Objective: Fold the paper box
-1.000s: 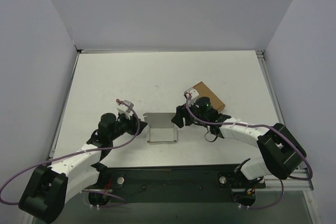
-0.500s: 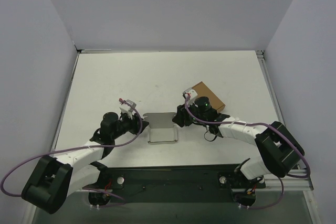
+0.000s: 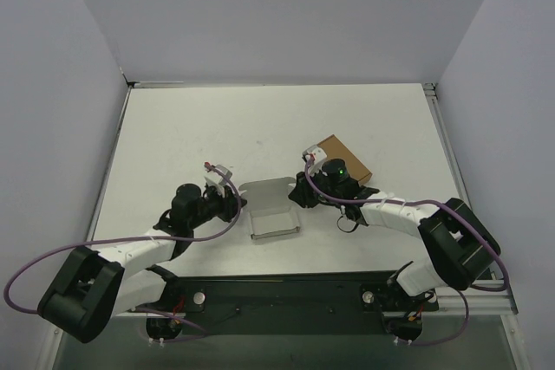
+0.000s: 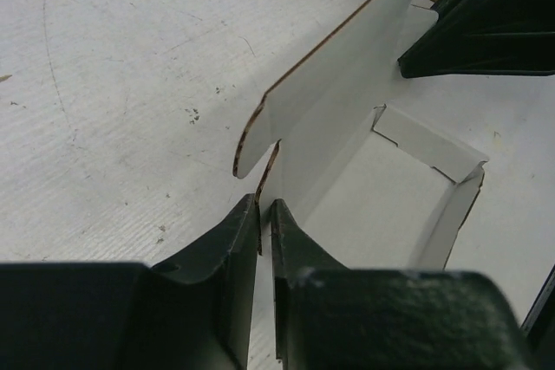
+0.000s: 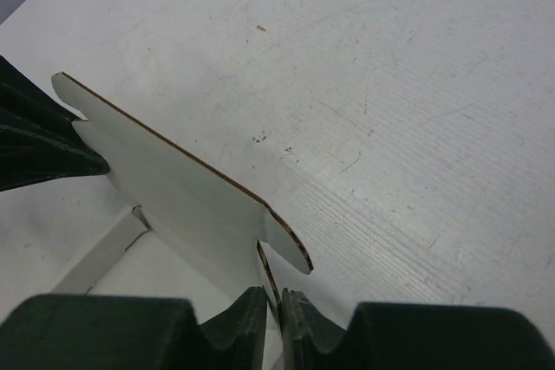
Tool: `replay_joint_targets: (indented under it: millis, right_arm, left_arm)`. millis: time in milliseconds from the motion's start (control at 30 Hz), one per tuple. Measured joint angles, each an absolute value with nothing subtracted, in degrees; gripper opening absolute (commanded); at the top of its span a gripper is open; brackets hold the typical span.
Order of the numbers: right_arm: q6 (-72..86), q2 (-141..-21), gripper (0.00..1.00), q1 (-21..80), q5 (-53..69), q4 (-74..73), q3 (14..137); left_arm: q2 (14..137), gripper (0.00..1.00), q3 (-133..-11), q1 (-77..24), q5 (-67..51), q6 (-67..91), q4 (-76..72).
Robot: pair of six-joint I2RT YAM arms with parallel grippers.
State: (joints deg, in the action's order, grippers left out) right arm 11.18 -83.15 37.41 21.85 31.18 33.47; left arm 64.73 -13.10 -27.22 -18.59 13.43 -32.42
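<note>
Taking the paper box (image 3: 273, 212) as centre, the table (image 3: 260, 127) lies open from 10 to 1 o'clock, back to the rear wall (image 3: 277, 23). At 9 the left gripper (image 3: 241, 205) and its arm bar the way, pinched on the paper box's edge; at 3 the right gripper (image 3: 297, 195) does likewise. The brown box (image 3: 351, 152) stands at 2, close behind the right wrist. At 6 a narrow strip runs before the black base plate (image 3: 286, 292).

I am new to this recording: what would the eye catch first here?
The white paper box sits at mid-table, its far flap raised, pinched from both sides: the left gripper is shut on its left edge, the right gripper on its right. A brown cardboard box lies just beyond the right gripper.
</note>
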Motion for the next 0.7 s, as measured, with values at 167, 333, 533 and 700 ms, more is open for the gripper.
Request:
replay_joint_targets:
  millis: [167,333,533,700]
  right_arm:
    - [10.63,-83.15,0.0,37.91,21.3,31.18,33.47]
    - [10.04,-83.13,0.0,40.77,14.44,31.27,33.47]
    - [13.47,-82.78,0.0,46.83,-1.13,31.44,33.32]
    - [16.58,-82.59,0.0,52.18,-14.41,32.99,32.12]
  left_arm:
    - [64.73,0.0,-13.78,-28.88,-16.73,12.71,-31.97]
    - [64.95,0.0,-15.07,-33.01,-9.13,12.32,-29.91]
    - [66.87,0.0,-18.63,-40.23,5.56,14.09,-26.3]
    - [71.16,0.0,-21.96,-45.76,16.97,17.65,-25.63]
